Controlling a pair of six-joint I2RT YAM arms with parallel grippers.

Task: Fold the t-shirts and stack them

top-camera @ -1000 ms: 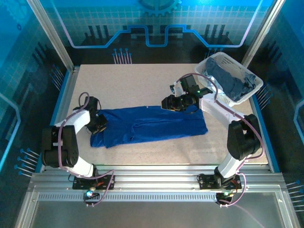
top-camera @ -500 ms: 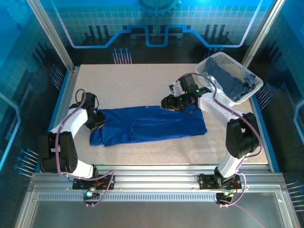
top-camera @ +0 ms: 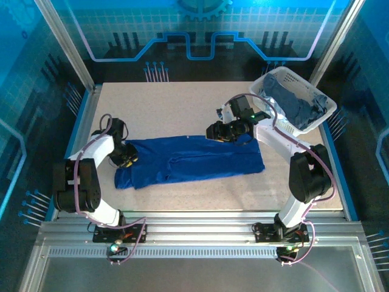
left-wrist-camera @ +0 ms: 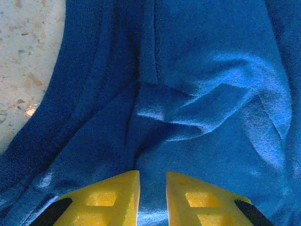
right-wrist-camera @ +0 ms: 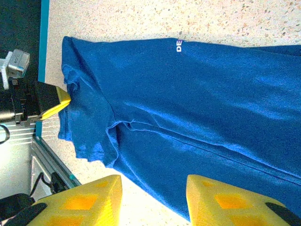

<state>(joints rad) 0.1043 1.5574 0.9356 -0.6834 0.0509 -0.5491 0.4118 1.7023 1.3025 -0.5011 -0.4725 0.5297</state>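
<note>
Table (top-camera: 182, 103): It is pale and speckled. The blue shirt lies flat on it, about in the middle.
Blue shirt (top-camera: 194, 161): It is spread out long, from left to right. It has soft folds and bumps near its left end.
Basket (top-camera: 267, 79): It is white and sits well apart from the blue shirt, behind it and to the right, in the table's corner.
Grey shirts (top-camera: 298, 103): They lie in a heap inside the basket, far from the blue shirt.
Left hand (left-wrist-camera: 153, 175): It is at the left end of the blue shirt, low over the cloth. Its yellow fingers (left-wrist-camera: 113, 197) are just a little apart. No cloth shows pinched between them.
Right hand (right-wrist-camera: 153, 178): It is at the far edge of the blue shirt, a bit right of the middle. Its fingers are partly open and hold nothing.
White letters (right-wrist-camera: 178, 46): They are tiny and sit near one edge of the blue shirt.
</note>
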